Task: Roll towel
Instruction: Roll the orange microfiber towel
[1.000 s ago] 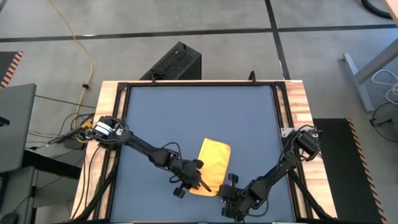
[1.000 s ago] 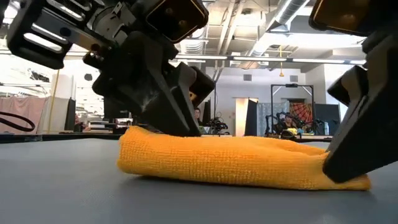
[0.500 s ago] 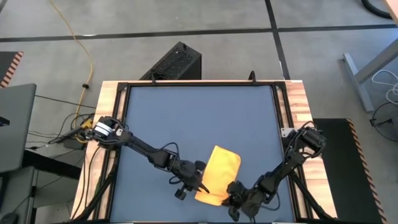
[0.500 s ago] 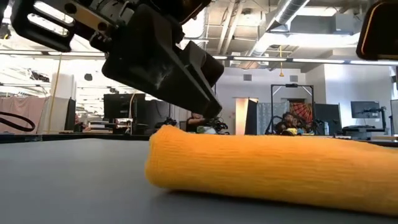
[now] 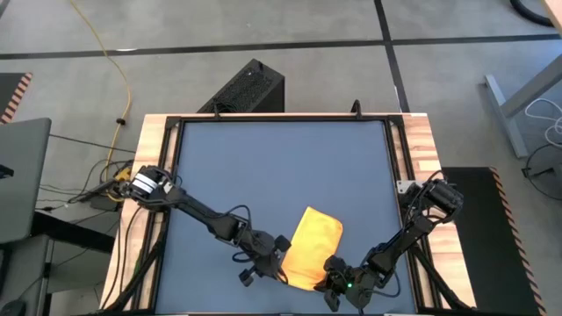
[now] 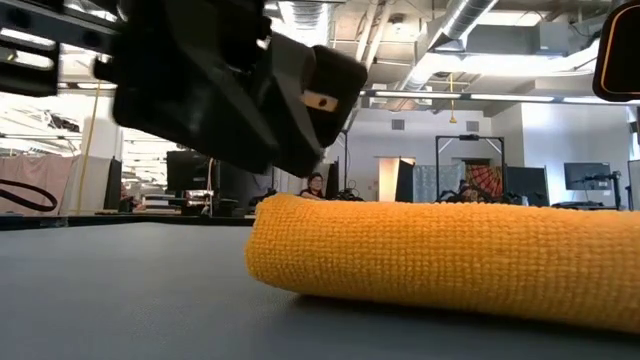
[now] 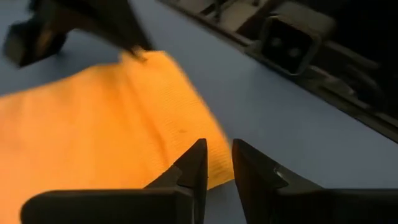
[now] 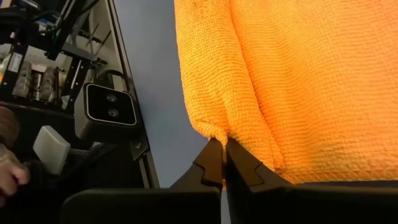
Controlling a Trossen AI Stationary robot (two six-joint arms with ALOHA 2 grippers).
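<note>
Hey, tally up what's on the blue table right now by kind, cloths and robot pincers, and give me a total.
Yellow towel: 1
Robot pincers: 2, the left pincer at the towel's near left edge, the right pincer shut on its near corner
Total: 3

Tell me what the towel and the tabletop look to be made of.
Towel: soft yellow cloth, probably microfibre or terry; its surface shows fine ribbed loops and it folds into rounded, thick edges. Tabletop: a smooth, matte dark blue sheet, possibly a mat or laminate; it shows no weave and little glare, so the exact material stays open.
</note>
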